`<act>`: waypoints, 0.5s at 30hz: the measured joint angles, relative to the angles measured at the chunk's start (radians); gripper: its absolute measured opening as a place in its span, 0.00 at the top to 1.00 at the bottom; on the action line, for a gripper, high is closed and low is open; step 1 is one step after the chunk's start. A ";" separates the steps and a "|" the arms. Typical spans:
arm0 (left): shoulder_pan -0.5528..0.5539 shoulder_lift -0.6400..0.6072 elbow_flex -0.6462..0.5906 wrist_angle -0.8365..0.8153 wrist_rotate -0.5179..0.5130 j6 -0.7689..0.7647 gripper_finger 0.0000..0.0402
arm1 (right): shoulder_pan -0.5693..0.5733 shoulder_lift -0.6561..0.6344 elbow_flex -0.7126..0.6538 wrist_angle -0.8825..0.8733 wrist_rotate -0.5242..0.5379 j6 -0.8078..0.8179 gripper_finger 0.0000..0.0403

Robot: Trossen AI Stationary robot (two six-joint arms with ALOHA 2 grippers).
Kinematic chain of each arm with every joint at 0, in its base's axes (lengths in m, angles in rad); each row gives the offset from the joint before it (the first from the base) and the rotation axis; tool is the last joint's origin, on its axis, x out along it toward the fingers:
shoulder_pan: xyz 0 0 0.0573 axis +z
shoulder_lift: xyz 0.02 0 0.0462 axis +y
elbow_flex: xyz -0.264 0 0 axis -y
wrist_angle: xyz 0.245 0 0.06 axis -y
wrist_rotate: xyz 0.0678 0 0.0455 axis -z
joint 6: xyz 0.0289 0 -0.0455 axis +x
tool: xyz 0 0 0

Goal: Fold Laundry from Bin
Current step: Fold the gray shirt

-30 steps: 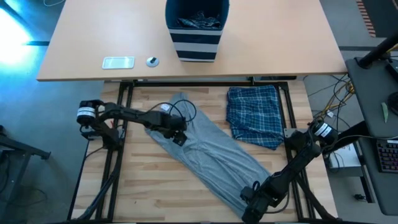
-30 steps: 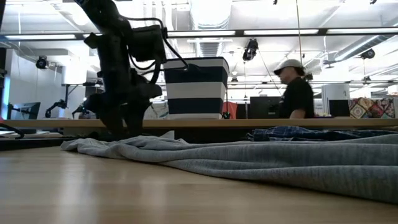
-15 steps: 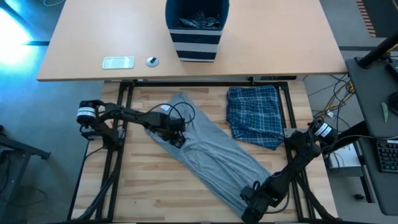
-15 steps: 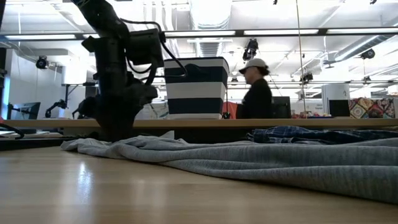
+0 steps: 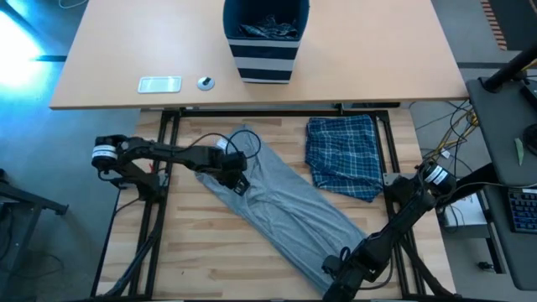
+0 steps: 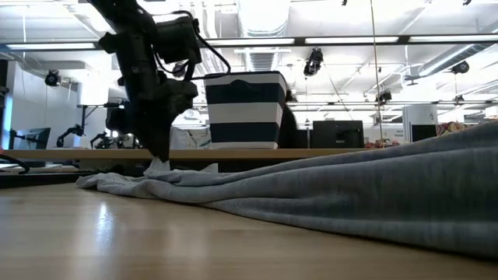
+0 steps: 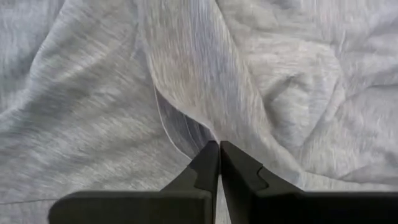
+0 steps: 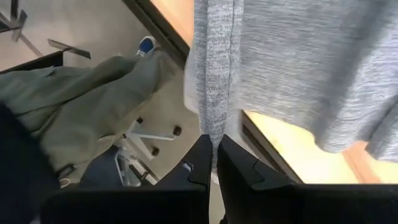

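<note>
A pair of grey trousers lies slantwise across the wooden table, from far left to near right. My left gripper (image 5: 238,183) is shut on its far-left part, also seen in the left wrist view (image 7: 219,149). My right gripper (image 5: 336,267) is shut on its near-right end at the table's near edge. That end stands raised in the low view (image 6: 436,179). The striped navy bin (image 5: 267,38) stands on the far table with dark laundry inside. My left gripper pinches a small raised fold (image 7: 200,134) of the grey trousers between its two fingertips, coming steeply from above. The cloth peaks a little under the fingers (image 6: 159,165), and the rest lies on the table. My right gripper pinches an edge of the trousers at their near-right end between its two fingers. The fingers slant downward. This end is lifted clear of the table, and the cloth runs from it back down to the table.
A folded blue plaid garment (image 5: 342,157) lies on the table's far right, beside the trousers. On the far table are a white flat object (image 5: 159,84) and a small round thing (image 5: 205,82). Bare wood shows at the near left (image 5: 210,252).
My left gripper has shut on the trousers and risen slightly, drawing up a small peak of cloth. My right gripper has gone up with the near-right end, which now rises high in the low view and hides the plaid garment. A person behind has walked left.
</note>
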 joint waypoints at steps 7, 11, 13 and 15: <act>0.002 -0.090 0.000 0.060 -0.004 -0.026 1.00 | 0.016 0.000 0.075 -0.031 0.000 0.042 0.97; 0.002 -0.174 0.000 0.053 -0.047 -0.045 1.00 | 0.032 0.000 0.130 -0.024 0.000 0.077 0.97; 0.003 -0.220 0.000 0.044 -0.054 -0.049 1.00 | 0.038 0.000 0.151 -0.004 0.002 0.085 0.97; 0.002 -0.263 0.000 0.037 -0.074 -0.051 1.00 | 0.041 0.000 0.163 0.013 0.013 0.086 0.97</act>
